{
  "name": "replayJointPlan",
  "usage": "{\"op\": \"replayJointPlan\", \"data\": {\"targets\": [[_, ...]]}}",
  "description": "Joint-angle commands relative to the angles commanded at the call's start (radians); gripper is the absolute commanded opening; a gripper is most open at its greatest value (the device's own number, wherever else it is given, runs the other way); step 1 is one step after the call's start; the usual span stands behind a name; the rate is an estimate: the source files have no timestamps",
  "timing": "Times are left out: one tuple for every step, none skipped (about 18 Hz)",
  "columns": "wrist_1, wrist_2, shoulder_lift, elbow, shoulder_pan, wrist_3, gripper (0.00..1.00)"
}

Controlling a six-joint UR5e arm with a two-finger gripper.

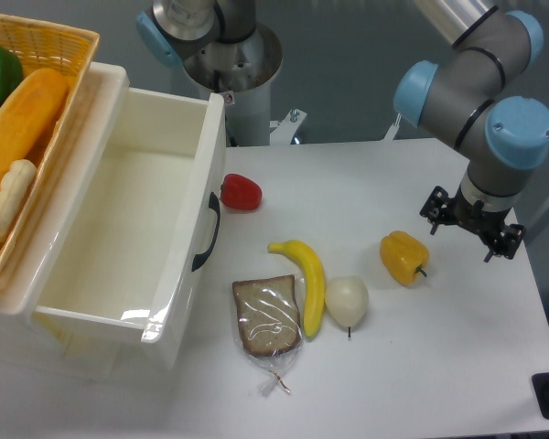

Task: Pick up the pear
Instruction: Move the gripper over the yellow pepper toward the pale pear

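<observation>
The pear (346,300) is pale cream-white with a thin dark stem pointing toward the table's front. It lies on the white table, touching the right side of the banana (304,274). My gripper (471,226) hangs at the right side of the table, well to the right of and behind the pear, past the yellow bell pepper (403,257). Its two fingers show from this high view, spread wide open. Nothing is seen held.
A bagged bread slice (267,315) lies left of the banana. A red pepper (241,192) sits by the large white bin (119,229) on the left. A wicker basket (46,37) holding bread and a green pepper stands at the far left.
</observation>
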Motion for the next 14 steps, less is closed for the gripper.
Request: {"op": "replayJointPlan", "data": {"targets": [[0.000, 0.000, 0.000, 0.000, 0.002, 0.000, 1.00], [0.000, 0.000, 0.000, -0.002, 0.002, 0.000, 1.00], [0.000, -0.002, 0.002, -0.002, 0.002, -0.002, 1.00], [0.000, -0.011, 0.002, -0.002, 0.002, -0.006, 1.00], [0.000, -0.049, 0.002, -0.003, 0.003, -0.008, 1.00], [0.000, -0.101, 0.002, -0.011, 0.012, -0.012, 1.00], [0.000, -0.139, 0.006, -0.027, 0.020, -0.012, 1.00], [0.000, -0.158, 0.012, -0.043, 0.021, -0.012, 1.00], [0.000, -0.161, 0.020, -0.058, 0.028, -0.011, 1.00], [0.002, -0.164, 0.031, -0.077, 0.032, -0.011, 1.00], [0.000, -0.163, 0.035, -0.086, 0.031, -0.012, 1.00], [-0.002, -0.160, 0.040, -0.092, 0.025, -0.020, 1.00], [-0.005, -0.150, 0.043, -0.097, 0.020, -0.044, 1.00], [-0.003, -0.150, 0.054, -0.104, 0.018, -0.098, 1.00]]}}
